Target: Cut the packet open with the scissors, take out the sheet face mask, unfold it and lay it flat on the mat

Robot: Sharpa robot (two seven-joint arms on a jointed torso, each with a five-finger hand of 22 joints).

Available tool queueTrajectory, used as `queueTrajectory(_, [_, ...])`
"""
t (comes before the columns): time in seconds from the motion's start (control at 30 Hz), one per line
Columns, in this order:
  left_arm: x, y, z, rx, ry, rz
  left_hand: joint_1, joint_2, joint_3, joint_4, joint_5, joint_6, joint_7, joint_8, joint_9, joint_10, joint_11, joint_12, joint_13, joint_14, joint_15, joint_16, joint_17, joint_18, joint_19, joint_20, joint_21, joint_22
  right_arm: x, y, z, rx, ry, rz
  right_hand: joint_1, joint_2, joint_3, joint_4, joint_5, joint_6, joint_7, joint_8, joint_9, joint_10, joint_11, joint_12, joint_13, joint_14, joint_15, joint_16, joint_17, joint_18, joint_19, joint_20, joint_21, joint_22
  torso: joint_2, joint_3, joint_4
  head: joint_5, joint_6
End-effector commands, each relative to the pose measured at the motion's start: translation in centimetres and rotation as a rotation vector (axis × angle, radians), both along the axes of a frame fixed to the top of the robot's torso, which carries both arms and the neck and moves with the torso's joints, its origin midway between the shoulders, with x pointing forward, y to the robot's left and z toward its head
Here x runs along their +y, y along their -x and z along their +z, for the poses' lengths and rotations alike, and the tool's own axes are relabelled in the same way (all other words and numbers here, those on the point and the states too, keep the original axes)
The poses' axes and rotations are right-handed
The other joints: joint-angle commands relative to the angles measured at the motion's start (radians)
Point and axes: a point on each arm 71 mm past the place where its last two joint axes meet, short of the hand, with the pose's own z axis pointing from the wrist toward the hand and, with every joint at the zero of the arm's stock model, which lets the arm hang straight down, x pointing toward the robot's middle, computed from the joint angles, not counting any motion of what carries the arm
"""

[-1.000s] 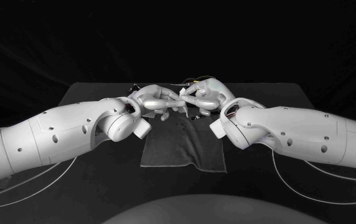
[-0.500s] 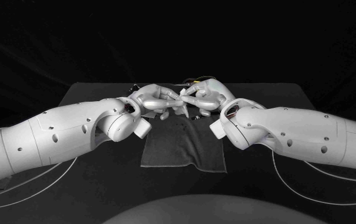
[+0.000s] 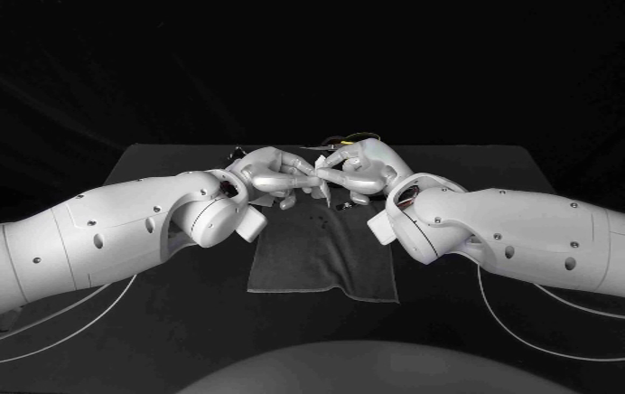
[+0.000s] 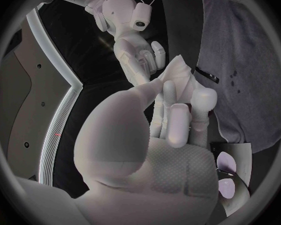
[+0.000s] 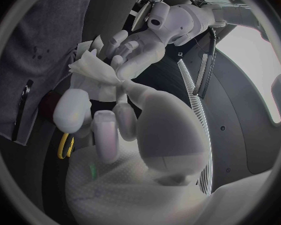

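together, the smooth silver left hand and right hand meet fingertip to fingertip, each pinching the thin, crumpled white sheet face mask, which bunches into a soft peak between them. beneath both hands lies the dark, nubbly cloth mat.

Black table. Grey mat flat on it, under left hand and right hand, running back toward the robot. Yellow loop, maybe scissors handle, just off mat edge, under right hand.
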Motion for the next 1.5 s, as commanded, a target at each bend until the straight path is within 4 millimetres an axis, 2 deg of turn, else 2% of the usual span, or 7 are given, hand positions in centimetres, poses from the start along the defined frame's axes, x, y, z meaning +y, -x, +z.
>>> queueTrajectory(0.03, [-0.1, -0.1, 0.1, -0.009, -0.006, 0.006, -0.024, -0.01, -0.003, 0.012, -0.001, 0.006, -0.001, 0.0, 0.0, 0.008, 0.001, 0.007, 0.004, 0.009, -0.002, 0.007, 0.003, -0.014, 0.007, 0.001, 0.004, 0.002, 0.1, 0.1, 0.0, 0.003, 0.0, 0.008, -0.001, 0.008, 0.076, -0.07, 0.003, 0.01, -0.003, 0.015, 0.045, 0.016, -0.011, 0.005, 0.05, 0.09, -0.005, 0.005, 0.192, 0.014, 0.007, 0.002, 0.006, 0.068, -0.001, -0.0005, 0.0004, 0.001, -0.001])
queueTrajectory(0.3, [-0.1, -0.2, 0.2, -0.019, 0.006, 0.032, 0.013, 0.008, 0.087, -0.019, 0.002, 0.03, -0.003, 0.015, 0.011, 0.031, -0.005, -0.001, 0.007, 0.048, -0.012, 0.024, 0.069, -0.024, 0.048, -0.009, 0.051, 0.051, 0.2, 0.0, 0.0, 0.005, 0.001, 0.007, -0.003, 0.008, 0.079, -0.072, 0.003, 0.009, -0.003, 0.015, 0.045, 0.017, -0.011, 0.006, 0.051, 0.09, -0.005, 0.005, 0.193, 0.014, 0.008, 0.002, 0.01, 0.07, 0.0, -0.0006, 0.0007, 0.002, -0.001])
queueTrajectory(0.43, [0.1, -0.3, 0.3, -0.033, 0.012, 0.053, -0.062, -0.042, 0.267, -0.047, 0.028, 0.041, -0.014, 0.036, 0.049, 0.066, -0.013, -0.003, 0.028, 0.075, -0.02, 0.035, 0.113, -0.033, 0.077, -0.019, 0.104, 0.102, 0.1, 0.0, 0.0, 0.004, 0.002, 0.003, -0.003, 0.008, 0.079, -0.072, 0.003, 0.009, -0.003, 0.015, 0.045, 0.017, -0.011, 0.006, 0.051, 0.09, -0.005, 0.005, 0.193, 0.014, 0.008, 0.002, 0.01, 0.07, 0.0, -0.0007, 0.0005, 0.002, -0.001])
queueTrajectory(0.77, [0.9, -0.7, 0.5, -0.08, 0.012, 0.122, -0.186, -0.098, 0.362, -0.118, 0.351, 0.054, -0.038, 0.081, 0.133, 0.085, -0.038, 0.052, 0.093, 0.116, -0.043, 0.059, 0.198, -0.051, 0.128, -0.037, 0.196, 0.193, -0.4, -0.1, -0.1, -0.003, 0.004, -0.008, -0.003, 0.008, 0.079, -0.072, 0.003, 0.009, -0.003, 0.015, 0.045, 0.017, -0.011, 0.006, 0.051, 0.09, -0.005, 0.005, 0.193, 0.014, 0.008, 0.002, 0.01, 0.07, 0.0, 0.0001, 0.0004, 0.004, -0.002])
queueTrajectory(1.07, [1.2, -0.8, 0.7, -0.101, 0.008, 0.152, -0.229, -0.104, 0.377, -0.143, 0.447, 0.058, -0.046, 0.099, 0.182, 0.091, -0.046, 0.082, 0.122, 0.137, -0.051, 0.072, 0.245, -0.061, 0.156, -0.042, 0.238, 0.238, -0.6, -0.2, -0.1, -0.005, 0.007, -0.014, -0.005, 0.008, 0.081, -0.073, 0.003, 0.009, -0.003, 0.016, 0.046, 0.017, -0.011, 0.006, 0.052, 0.09, -0.005, 0.006, 0.194, 0.013, 0.008, 0.002, 0.011, 0.07, 0.0, -0.0005, 0.0005, 0.004, -0.004])
queueTrajectory(1.3, [1.4, -0.8, 0.6, -0.099, -0.01, 0.153, -0.235, -0.105, 0.379, -0.145, 0.463, 0.058, -0.047, 0.102, 0.192, 0.093, -0.047, 0.086, 0.126, 0.135, -0.052, 0.071, 0.239, -0.061, 0.157, -0.043, 0.241, 0.241, -0.9, -0.2, -0.1, -0.006, 0.008, -0.019, -0.005, 0.008, 0.081, -0.073, 0.003, 0.009, -0.003, 0.016, 0.046, 0.017, -0.011, 0.006, 0.052, 0.09, -0.005, 0.006, 0.194, 0.013, 0.008, 0.002, 0.011, 0.07, -0.001, -0.0004, 0.0008, 0.004, -0.002])
queueTrajectory(1.5, [1.0, -0.3, 0.3, -0.056, -0.024, 0.066, -0.241, -0.048, 0.151, -0.067, 0.317, -0.067, -0.004, 0.06, 0.207, -0.006, -0.007, 0.021, 0.102, 0.056, -0.008, 0.015, 0.083, -0.024, 0.015, -0.009, 0.085, 0.077, -0.9, -0.2, -0.1, -0.006, 0.009, -0.02, -0.005, 0.008, 0.081, -0.073, 0.003, 0.009, -0.003, 0.016, 0.046, 0.017, -0.011, 0.006, 0.052, 0.09, -0.005, 0.006, 0.194, 0.013, 0.008, 0.002, 0.011, 0.07, 0.0, -0.0002, 0.0009, 0.003, 0.001])
